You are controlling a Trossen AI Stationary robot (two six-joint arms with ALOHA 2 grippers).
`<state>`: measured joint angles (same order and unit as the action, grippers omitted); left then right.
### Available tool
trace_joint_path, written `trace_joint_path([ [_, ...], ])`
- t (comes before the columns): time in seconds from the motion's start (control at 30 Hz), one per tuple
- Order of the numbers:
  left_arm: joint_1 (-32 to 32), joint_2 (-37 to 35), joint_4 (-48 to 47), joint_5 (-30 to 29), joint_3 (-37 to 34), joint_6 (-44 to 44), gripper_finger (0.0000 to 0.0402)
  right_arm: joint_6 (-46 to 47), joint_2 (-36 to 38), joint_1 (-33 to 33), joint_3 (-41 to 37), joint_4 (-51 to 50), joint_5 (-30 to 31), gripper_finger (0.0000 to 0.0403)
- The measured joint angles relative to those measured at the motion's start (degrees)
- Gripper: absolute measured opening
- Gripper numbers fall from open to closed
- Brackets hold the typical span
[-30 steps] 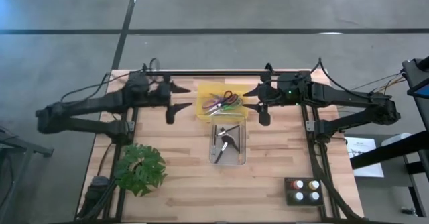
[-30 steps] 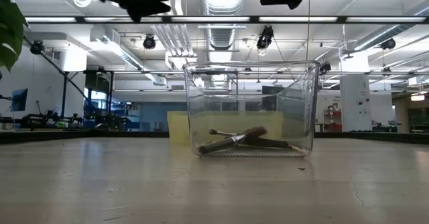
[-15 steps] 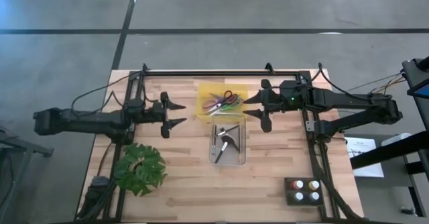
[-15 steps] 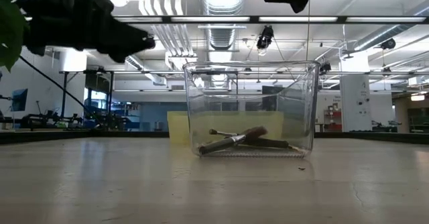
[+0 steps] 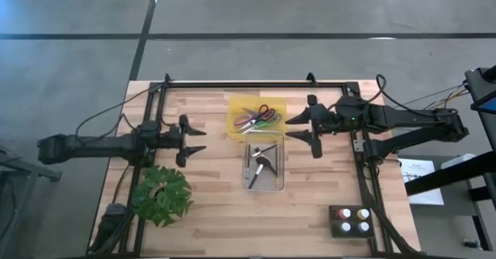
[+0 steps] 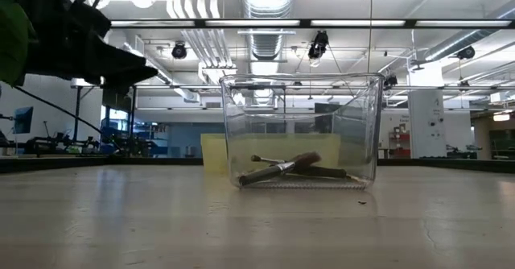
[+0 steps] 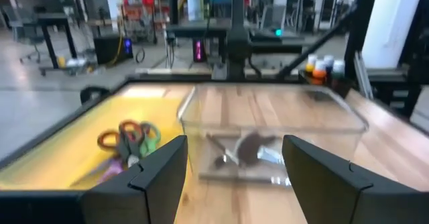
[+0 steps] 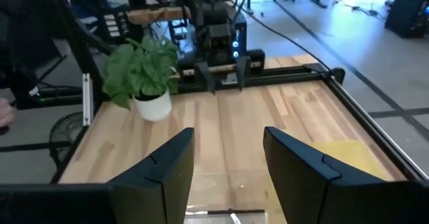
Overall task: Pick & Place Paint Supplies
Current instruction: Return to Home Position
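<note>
High view, looking straight down: I see the scissors [image 5: 260,116], with purple, green and red handles, lying in a loose heap inside a shallow yellow plastic bin [image 5: 235,129] at the far middle of the table. Just beside it, on the near side, a clear rectangular plastic container [image 5: 247,174] with thin see-through walls holds dark-handled brushes [image 5: 264,163] lying flat on its bottom. Four little paint bottles [image 5: 353,220] stand upright in a dark square holder [image 5: 333,219] near the table's near right corner, well apart from both bins.

My left gripper [image 5: 200,138] hangs over the table left of the yellow bin, fingers spread wide and holding nothing, at the end of a long, low, nearly straight arm that points inward. My right gripper [image 5: 287,127] hangs just right of the yellow bin, fingers also spread and bare, its arm folded back at the elbow along the right edge.

A leafy green plant [image 5: 161,195] sits near the left edge. The table [image 5: 209,220] is pale wooden planking bounded by a black metal frame [image 5: 232,84].
</note>
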<state>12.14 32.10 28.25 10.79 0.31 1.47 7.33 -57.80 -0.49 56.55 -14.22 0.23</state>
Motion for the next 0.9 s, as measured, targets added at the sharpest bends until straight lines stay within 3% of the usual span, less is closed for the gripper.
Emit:
trace_joint_path([
  [0.23, 0.00, -11.73, -16.13, 0.00, 0.38, 0.41, 0.0252, 1.50, 1.08, 1.79, 0.00, -0.11, 1.75, 0.0178],
  [0.47, 0.00, -22.22, -25.46, -1.24, -0.06, -2.29, 0.0252, 1.73, 1.07, 1.77, -0.02, -0.11, 1.92, 0.0178],
  [0.73, -0.11, -24.13, -26.94, -8.48, -0.06, -2.90, 0.0252, 1.21, 1.15, 1.77, -0.13, -0.46, 1.64, 0.0178],
  [0.9, -0.09, -24.11, -27.20, -10.45, -0.08, -5.84, 0.0252, -3.93, 3.14, 2.14, -1.22, -0.46, 1.41, 0.0178],
])
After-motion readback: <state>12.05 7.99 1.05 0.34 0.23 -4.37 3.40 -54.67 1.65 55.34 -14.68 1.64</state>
